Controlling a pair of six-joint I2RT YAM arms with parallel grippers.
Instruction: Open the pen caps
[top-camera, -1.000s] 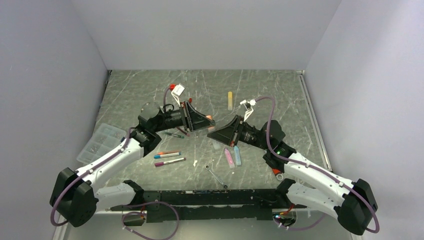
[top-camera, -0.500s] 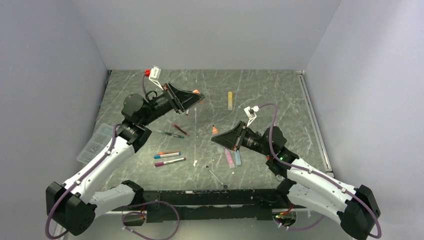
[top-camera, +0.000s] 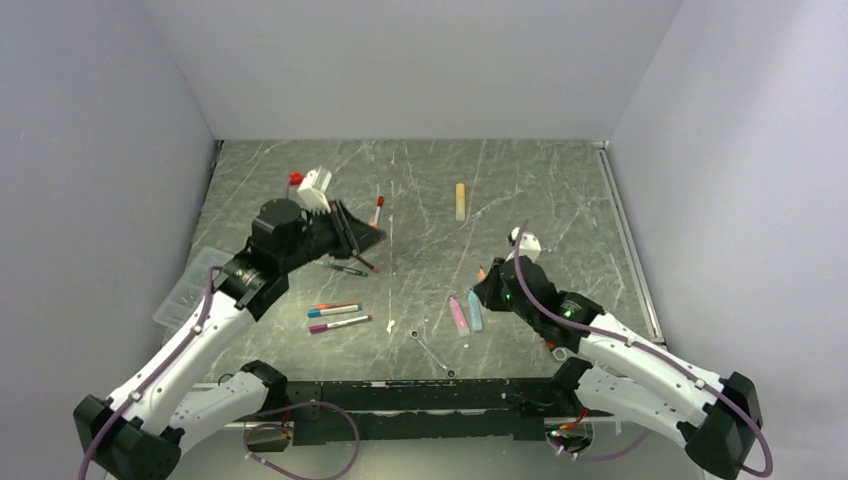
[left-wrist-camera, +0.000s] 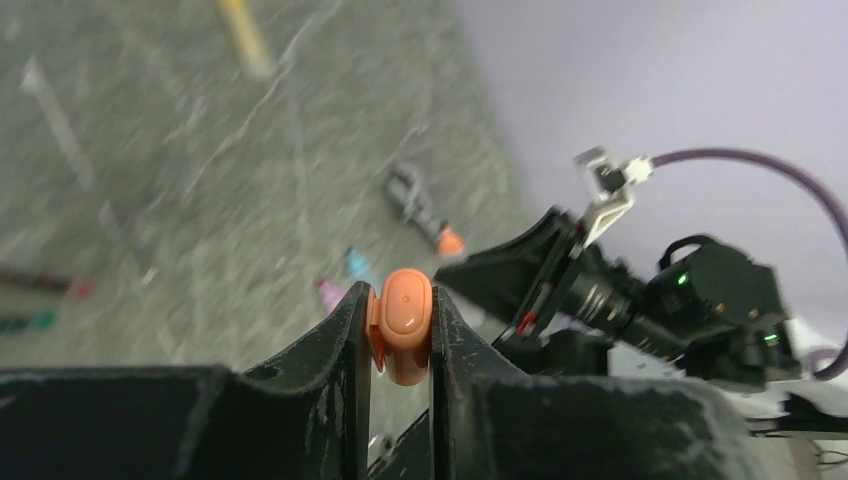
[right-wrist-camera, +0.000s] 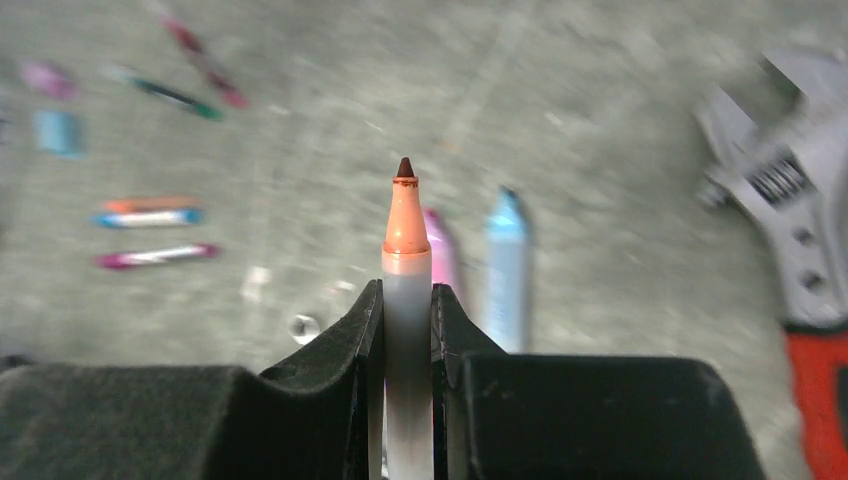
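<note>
My left gripper (left-wrist-camera: 400, 300) is shut on an orange pen cap (left-wrist-camera: 402, 325), pinched between both fingers. In the top view the left gripper (top-camera: 368, 236) hangs over the left middle of the table. My right gripper (right-wrist-camera: 405, 295) is shut on a grey marker body (right-wrist-camera: 407, 330) with its orange uncapped tip (right-wrist-camera: 405, 205) pointing forward. In the top view the right gripper (top-camera: 488, 277) is at the right middle, well apart from the left one. A pink highlighter (top-camera: 458, 315) and a blue highlighter (top-camera: 475, 311) lie just below it.
A yellow highlighter (top-camera: 460, 200) lies at the back. Three thin markers (top-camera: 335, 312) lie front left, green and red pens (top-camera: 350, 267) under the left gripper, a red-capped pen (top-camera: 378, 208) behind it. A small wrench (top-camera: 432, 352), a red-handled wrench (right-wrist-camera: 790, 210) and a clear box (top-camera: 190, 290) are nearby.
The grippers were together at the centre; they have pulled apart. The left took the orange cap back and left, the right carried the uncapped marker down toward the near right.
</note>
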